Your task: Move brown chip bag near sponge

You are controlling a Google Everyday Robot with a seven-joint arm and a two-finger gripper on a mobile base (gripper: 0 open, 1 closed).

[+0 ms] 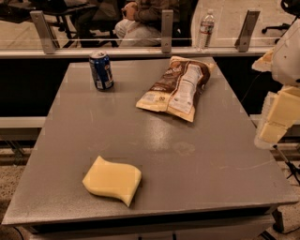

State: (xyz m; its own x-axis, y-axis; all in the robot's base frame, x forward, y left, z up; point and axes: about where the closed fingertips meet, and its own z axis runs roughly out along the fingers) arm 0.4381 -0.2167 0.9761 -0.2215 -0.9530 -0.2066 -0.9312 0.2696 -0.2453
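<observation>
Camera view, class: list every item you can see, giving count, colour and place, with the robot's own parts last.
brown chip bag: one, brown and cream, table's far right.
sponge: one, pale yellow, table's near left.
soda can: one, blue, upright, table's far left.
table: one, grey, centre.
water bottle: one, clear, on the ledge behind the table.
person: one, seated beyond the ledge, partly seen.
gripper: one, pale yellow, picture's right edge, apart from the bag.
</observation>
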